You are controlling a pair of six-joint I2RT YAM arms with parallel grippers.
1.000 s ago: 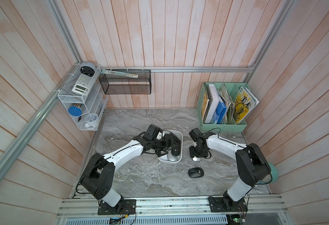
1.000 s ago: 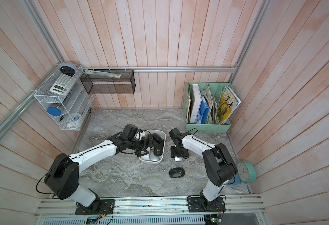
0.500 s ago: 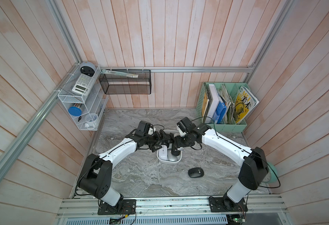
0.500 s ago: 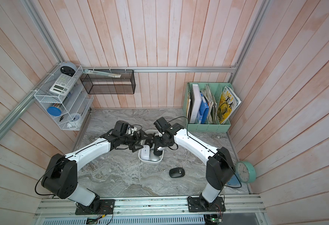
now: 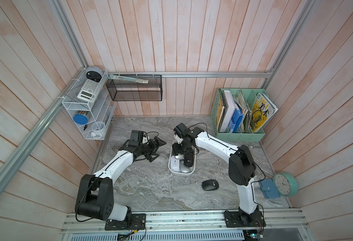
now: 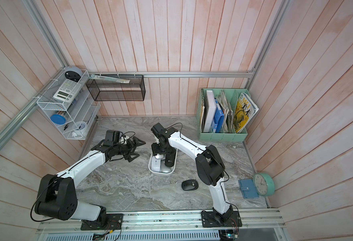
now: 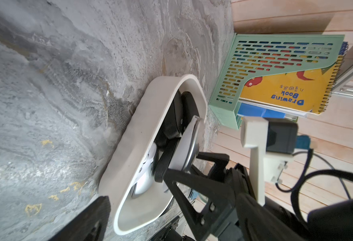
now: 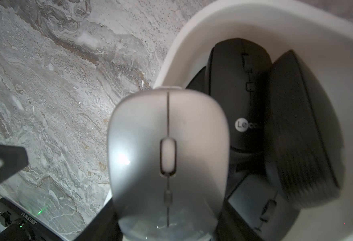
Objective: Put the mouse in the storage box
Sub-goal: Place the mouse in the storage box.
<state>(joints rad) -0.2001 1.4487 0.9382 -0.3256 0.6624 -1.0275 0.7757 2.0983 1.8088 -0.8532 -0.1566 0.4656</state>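
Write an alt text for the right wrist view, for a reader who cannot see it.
A silver mouse, gripped in black jaws, fills the centre, hanging over the rim of the white storage box. Several black mice lie in the box, one with a round white logo. Grey marble table shows beside it.

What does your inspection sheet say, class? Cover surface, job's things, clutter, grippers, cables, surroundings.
Surface: grey marbled tabletop.
Job's things: white storage box holds several mice; silver mouse held over its rim; black mouse lies on the table outside it.
Clutter: green file holder, teal clock, blue wallet, black mesh basket, wire rack with calculator.
Grippers: right gripper shut on the silver mouse; left gripper open beside the box.
Cables: black cable loops at both wrists.
Surroundings: wooden plank walls, aluminium rails.
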